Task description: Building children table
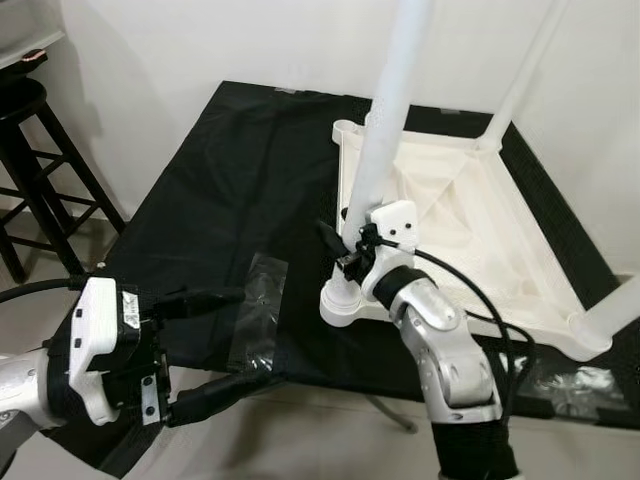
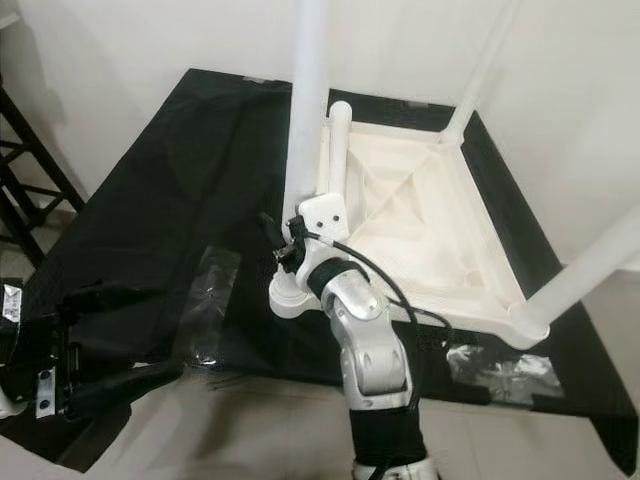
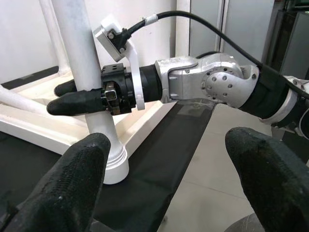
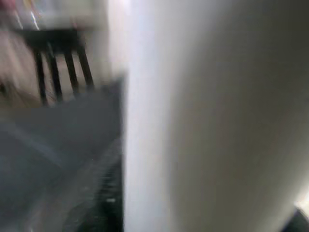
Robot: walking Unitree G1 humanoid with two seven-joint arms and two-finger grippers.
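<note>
My right claw (image 3: 72,99) is pinching the near leg (image 1: 385,150) just above its socket. Left claw (image 1: 215,345) hangs spread, off beside it. Three legs up on the flipped tabletop (image 1: 480,215), fourth corner's bare.

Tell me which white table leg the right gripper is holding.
The near-left leg on the upturned tabletop: the right gripper clamps it just above its socket; the other legs stand untouched.

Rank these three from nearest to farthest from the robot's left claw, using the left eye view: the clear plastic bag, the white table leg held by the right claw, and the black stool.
1. Clear plastic bag: on the black cloth, just beyond the left claw.
2. White table leg: further right, upright in the right claw.
3. Black stool: far back on the left, beside the wall.
</note>
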